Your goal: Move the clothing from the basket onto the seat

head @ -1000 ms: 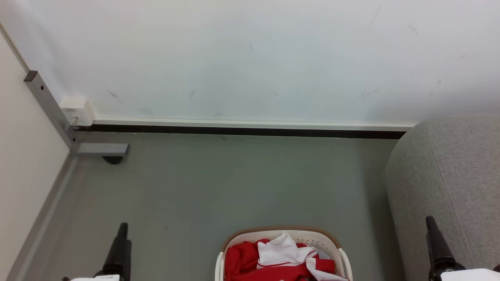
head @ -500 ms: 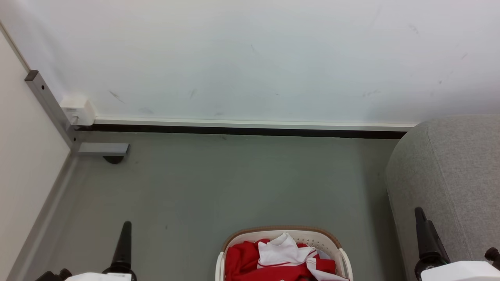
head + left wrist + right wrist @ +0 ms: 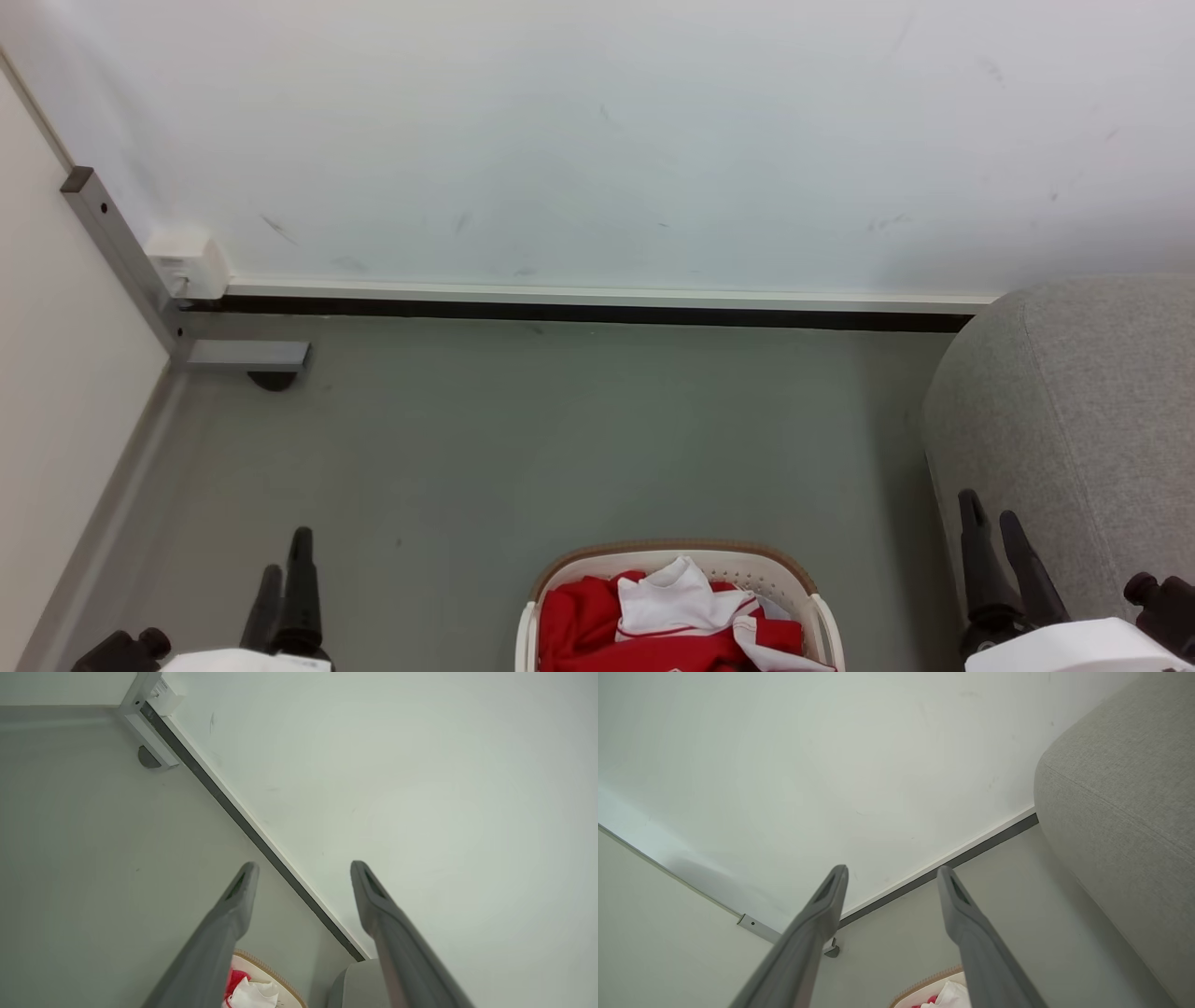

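Centrally, red clothing [image 3: 579, 621] with white trim lies heaped inside the white basket [image 3: 674, 550], on the grey floor [image 3: 560, 429] at the near edge. Right of it, not touching, stands the grey seat [image 3: 1092, 420]. The left hand [image 3: 286, 553] hangs near left, the right hand [image 3: 989, 505] beside the seat; both spread, holding nothing

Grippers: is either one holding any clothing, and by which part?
Nothing is held. The left gripper and the right gripper both stand open and empty; the clothing lies in the basket.
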